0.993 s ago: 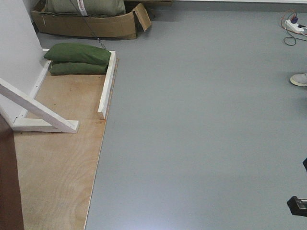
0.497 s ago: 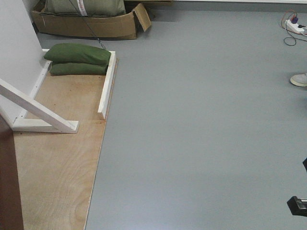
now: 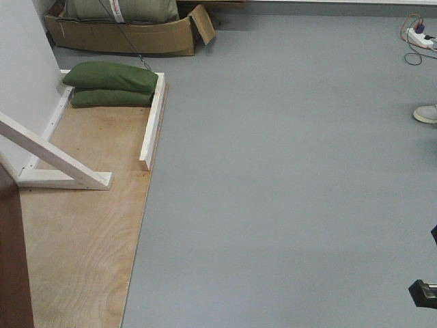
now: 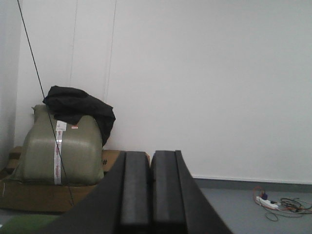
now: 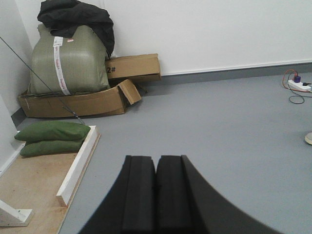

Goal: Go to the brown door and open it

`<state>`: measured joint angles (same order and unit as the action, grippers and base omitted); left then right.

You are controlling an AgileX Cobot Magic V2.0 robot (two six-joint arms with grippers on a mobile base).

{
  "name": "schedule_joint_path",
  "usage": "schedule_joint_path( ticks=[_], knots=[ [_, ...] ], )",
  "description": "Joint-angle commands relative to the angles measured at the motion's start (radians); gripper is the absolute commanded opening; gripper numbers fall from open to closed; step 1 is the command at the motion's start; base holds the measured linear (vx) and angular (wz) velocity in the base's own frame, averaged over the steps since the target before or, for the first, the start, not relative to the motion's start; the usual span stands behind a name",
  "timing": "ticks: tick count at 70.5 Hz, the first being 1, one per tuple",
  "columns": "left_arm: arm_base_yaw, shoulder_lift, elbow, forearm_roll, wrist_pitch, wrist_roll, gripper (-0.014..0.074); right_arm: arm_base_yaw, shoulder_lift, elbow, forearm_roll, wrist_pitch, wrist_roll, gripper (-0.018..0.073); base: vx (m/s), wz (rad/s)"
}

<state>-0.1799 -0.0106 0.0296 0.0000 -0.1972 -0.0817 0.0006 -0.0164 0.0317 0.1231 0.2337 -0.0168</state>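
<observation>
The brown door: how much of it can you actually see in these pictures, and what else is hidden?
Brown door: the front view shows only a dark strip, cut by the left edge. Its handle is out of frame.
Both wrist views: no door at all.
Shoe: cut by the right edge of the front view, wearer unseen.
Dark object: at the front view's bottom right, cut off and unidentifiable.

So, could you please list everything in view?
brown door: one, reddish-brown, lower left edge
plywood base: one, tan, floor left
white braces: several, white, on base
sandbags: two, green, stacked at base's far end
cardboard boxes: two, brown, by far wall
sack: one, olive, in open box
garment: one, black, atop sack
power strip: one, white, far right
shoe: one, pale, right edge
left gripper: one, black, shut
right gripper: one, black, shut
</observation>
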Motion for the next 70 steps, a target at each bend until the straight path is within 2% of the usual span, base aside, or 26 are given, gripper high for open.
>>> schedule_joint_path(
  ticks=[1, 16, 29, 35, 44, 50, 52, 58, 63, 70],
  knots=[
    [0.011, -0.004, -0.012, 0.008, -0.124, 0.034, 0.0011, 0.001, -0.009, 0.002, -0.005, -0.079, -0.009, 0.0000, 0.00, 0.00],
    [0.072, 0.143, -0.183, 0.008, -0.158, 0.082, 0.0011, 0.001, -0.009, 0.002, -0.005, -0.079, -0.009, 0.0000, 0.00, 0.00],
    [0.110, 0.274, -0.393, 0.009, -0.158, 0.154, 0.0011, 0.001, -0.009, 0.002, -0.005, -0.079, -0.009, 0.0000, 0.00, 0.00],
    [0.132, 0.315, -0.502, 0.009, -0.158, 0.221, 0.0011, 0.001, -0.009, 0.002, -0.005, -0.079, -0.009, 0.0000, 0.00, 0.00],
    [0.162, 0.342, -0.652, 0.009, -0.182, 0.429, 0.0011, 0.001, -0.009, 0.002, -0.005, -0.079, -0.009, 0.0000, 0.00, 0.00],
    [0.197, 0.354, -0.734, 0.007, -0.244, 0.623, 0.0011, 0.001, -0.009, 0.002, -0.005, -0.079, -0.009, 0.0000, 0.00, 0.00],
    [0.208, 0.357, -0.760, 0.006, -0.273, 0.712, 0.0011, 0.001, -0.009, 0.002, -0.005, -0.079, -0.009, 0.0000, 0.00, 0.00],
    [0.238, 0.369, -0.826, -0.032, -0.385, 0.902, 0.0011, 0.001, -0.009, 0.002, -0.005, -0.079, -0.009, 0.0000, 0.00, 0.00],
    [0.260, 0.382, -0.872, -0.131, -0.505, 1.044, 0.0011, 0.001, -0.009, 0.002, -0.005, -0.079, -0.009, 0.0000, 0.00, 0.00],
    [0.280, 0.401, -0.923, -0.342, -0.646, 1.140, 0.0011, 0.001, -0.009, 0.002, -0.005, -0.079, -0.009, 0.0000, 0.00, 0.00]
  ],
)
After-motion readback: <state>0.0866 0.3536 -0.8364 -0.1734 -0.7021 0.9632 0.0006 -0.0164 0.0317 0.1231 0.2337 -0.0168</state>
